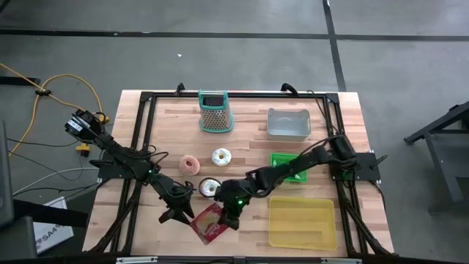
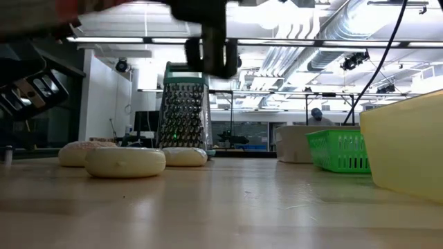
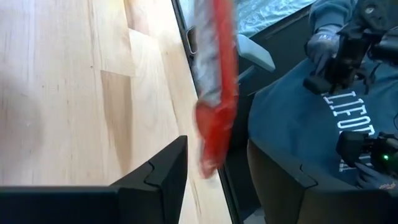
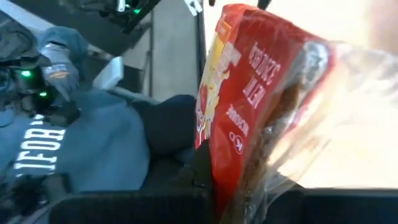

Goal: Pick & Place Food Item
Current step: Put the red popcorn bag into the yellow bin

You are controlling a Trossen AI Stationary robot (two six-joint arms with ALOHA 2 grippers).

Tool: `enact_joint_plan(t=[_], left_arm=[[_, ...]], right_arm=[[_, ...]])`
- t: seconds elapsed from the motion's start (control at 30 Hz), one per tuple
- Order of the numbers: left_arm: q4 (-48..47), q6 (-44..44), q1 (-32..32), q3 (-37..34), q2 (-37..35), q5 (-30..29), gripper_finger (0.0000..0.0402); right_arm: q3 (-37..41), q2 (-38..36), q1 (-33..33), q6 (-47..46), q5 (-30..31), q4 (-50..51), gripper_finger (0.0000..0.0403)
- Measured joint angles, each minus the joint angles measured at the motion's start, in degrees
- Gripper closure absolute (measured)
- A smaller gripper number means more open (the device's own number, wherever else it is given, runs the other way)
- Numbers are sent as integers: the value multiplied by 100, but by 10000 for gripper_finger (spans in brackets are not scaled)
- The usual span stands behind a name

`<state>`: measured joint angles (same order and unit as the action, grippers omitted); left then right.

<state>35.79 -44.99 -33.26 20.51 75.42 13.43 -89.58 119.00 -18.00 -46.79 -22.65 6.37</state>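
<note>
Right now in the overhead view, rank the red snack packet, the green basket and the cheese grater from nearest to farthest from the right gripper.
1. Red snack packet: at the right gripper, table's front edge.
2. Green basket: farther back, right side.
3. Cheese grater: table's far edge.

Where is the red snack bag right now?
In the high view, the red snack bag is near the table's front edge, held by the right gripper, left of the yellow tray.

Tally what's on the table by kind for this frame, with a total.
Donuts: 3 (pink, white, one near the arms)
Snack packet: 1, held by the right tool
Grater: 1
Containers: 3 (grey bin, green basket, yellow tray)
Total: 8
</note>
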Motion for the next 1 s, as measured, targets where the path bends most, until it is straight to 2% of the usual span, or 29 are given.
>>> enact_joint_plan(t=[0.23, 0.47, 0.57, 0.7, 0.83, 1.0], left_arm=[[12, 0, 0, 0, 0, -7, 240], [41, 0, 15, 2, 2, -13, 240], [33, 1, 15, 4, 11, -20, 240], [22, 4, 15, 4, 17, -17, 240], [61, 114, 47, 4, 38, -16, 240], [42, 192, 107, 0, 44, -17, 240]], right_arm=[[6, -775, -245, 192, 1270, 1936, 392], [-4, -1429, -534, -177, 2191, 2935, 392], [1, -1665, -701, -734, 2635, 3547, 391], [0, -1934, -1083, -1962, 3309, 4593, 391], [0, -2085, -1495, -3131, 3549, 5157, 391], [3, -2227, -1961, -4094, 3799, 5348, 390]])
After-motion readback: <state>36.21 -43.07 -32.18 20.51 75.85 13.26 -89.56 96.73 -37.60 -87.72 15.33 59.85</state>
